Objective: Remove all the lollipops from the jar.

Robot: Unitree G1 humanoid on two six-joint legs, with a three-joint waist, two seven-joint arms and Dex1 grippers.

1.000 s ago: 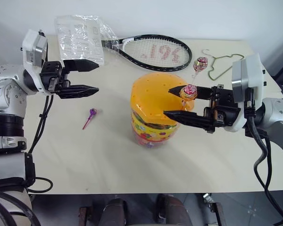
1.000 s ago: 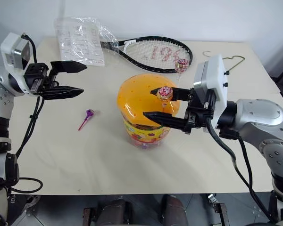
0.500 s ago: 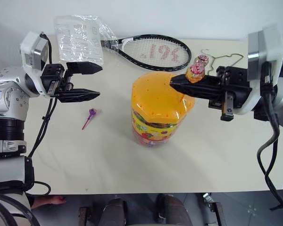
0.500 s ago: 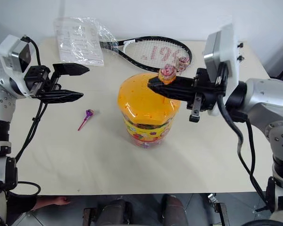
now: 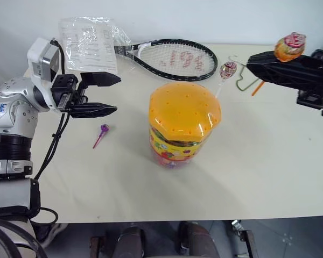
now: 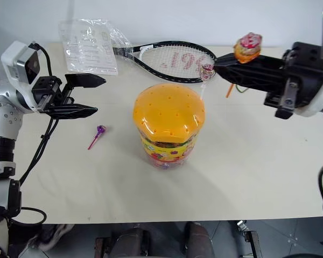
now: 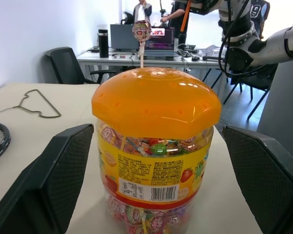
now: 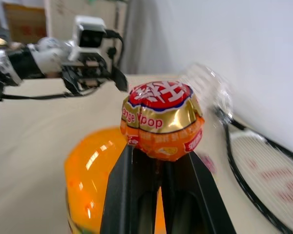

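The jar (image 5: pixel 184 123), a clear tub with a holed orange domed lid, stands mid-table. My right gripper (image 5: pixel 251 61) hovers high to the jar's right, shut on the orange stick (image 5: pixel 257 87) of an orange-wrapped lollipop (image 5: pixel 289 47), whose head sits above the fingertips (image 8: pixel 136 161). A pinkish-white lollipop (image 5: pixel 228 69) stands upright, its white stick meeting the lid's right side. On the table left of the jar lies a purple lollipop (image 5: pixel 104 129). My left gripper (image 5: pixel 117 94) hangs open left of the jar, pointing at it, with nothing between its fingers.
A tennis racket (image 5: pixel 172 56) and a clear plastic bag with paper (image 5: pixel 91 43) lie at the table's back. A wire hanger (image 5: pixel 253 70) rests at the back right. In the left wrist view, chairs, desks and people (image 7: pixel 144 7) stand beyond the table.
My right gripper shut on the orange lollipop at the lid and carried it up and to the right, away from the jar. The left gripper stayed put.
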